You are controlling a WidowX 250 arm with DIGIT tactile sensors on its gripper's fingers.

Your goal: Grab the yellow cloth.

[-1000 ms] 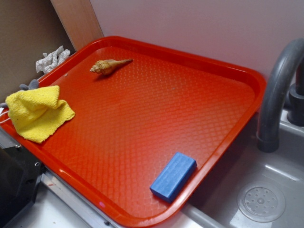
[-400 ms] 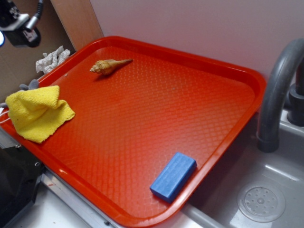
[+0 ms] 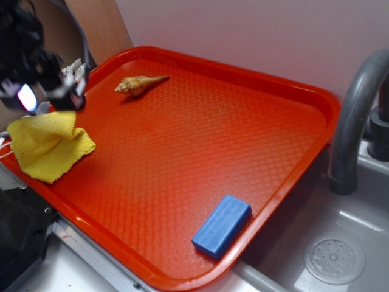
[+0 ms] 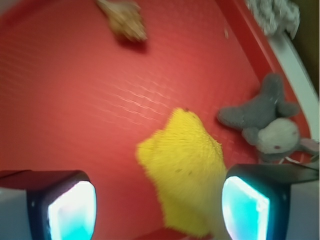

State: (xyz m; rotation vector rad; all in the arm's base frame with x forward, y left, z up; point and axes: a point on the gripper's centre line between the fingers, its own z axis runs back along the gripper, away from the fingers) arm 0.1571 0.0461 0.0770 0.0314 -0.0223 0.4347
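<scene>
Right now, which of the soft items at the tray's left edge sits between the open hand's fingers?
The yellow cloth; the grey mouse and white rag lie outside the hand.

Thing: the yellow cloth point(image 3: 47, 146) point(image 4: 186, 175), bright yellow with a nubby terry nap.
Shape: it was roughly square, rumpled and folded over on itself (one pointed corner stuck out toward the middle of the tray).
Pose: it lay slack and flat-ish, not lifted.
Place: it sat at the left edge of the red tray point(image 3: 243, 79), partly draped over the rim.
From my wrist: it lay below me, nearer my right finger.
</scene>
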